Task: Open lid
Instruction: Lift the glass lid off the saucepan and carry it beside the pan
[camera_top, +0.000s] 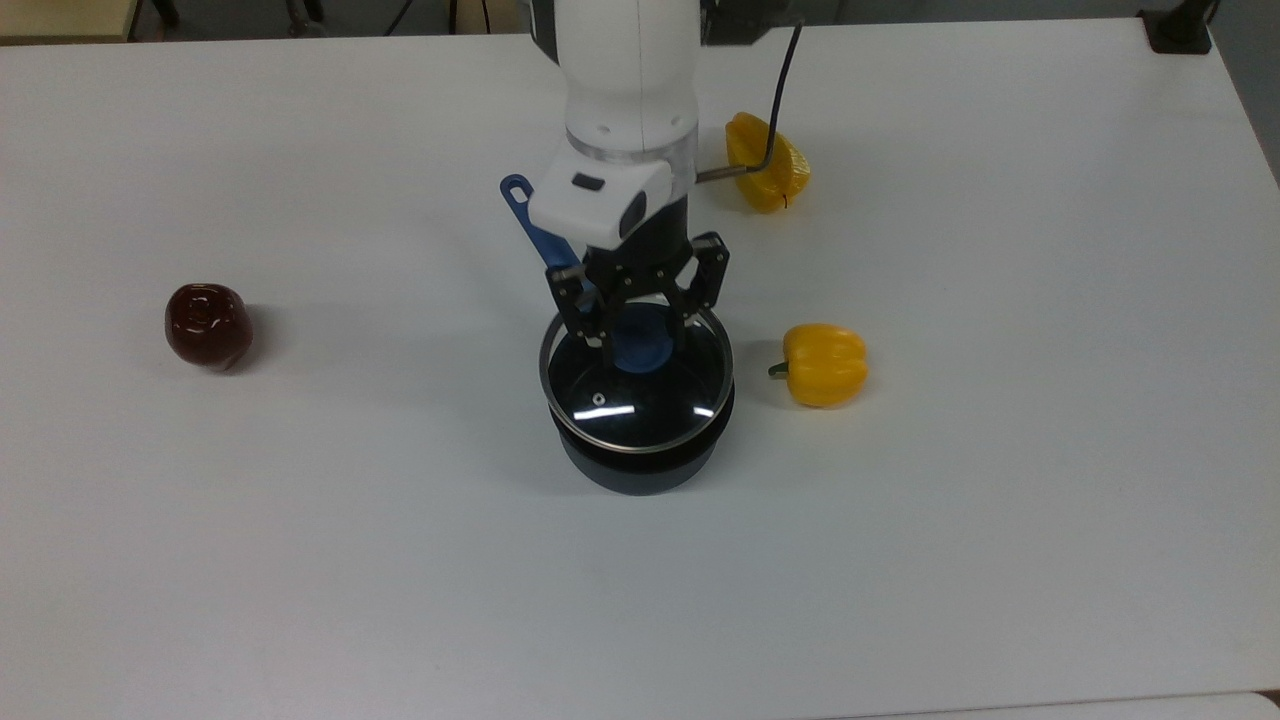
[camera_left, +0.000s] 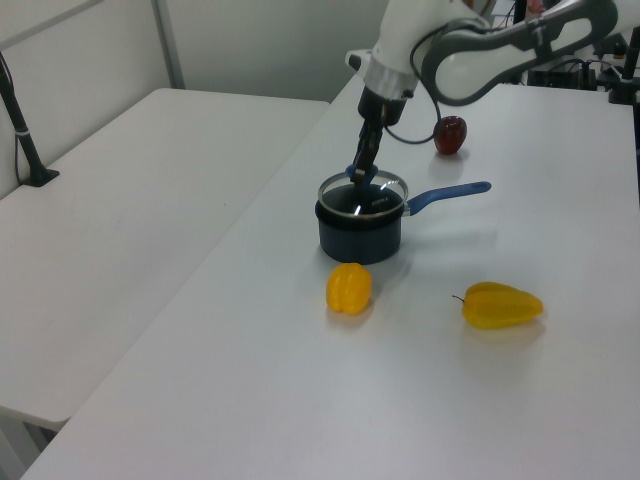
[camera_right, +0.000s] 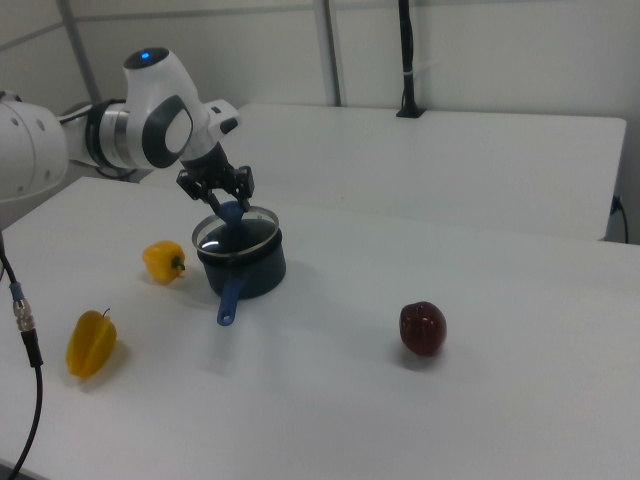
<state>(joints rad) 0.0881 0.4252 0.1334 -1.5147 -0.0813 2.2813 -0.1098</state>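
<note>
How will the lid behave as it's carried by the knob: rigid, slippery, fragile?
Likely rigid: the lid is a glass disc in a metal rim and keeps its shape, lifted off the pan. Probably fragile if dropped. The gripper holds only the small blue knob, so it may tilt or swing.

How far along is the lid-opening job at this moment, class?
Done: the gripper is shut on the lid's blue knob. In hand: the lid hangs just above the saucepan, with a gap visible in the left view. Left: carrying it aside and setting it on the table.
</note>
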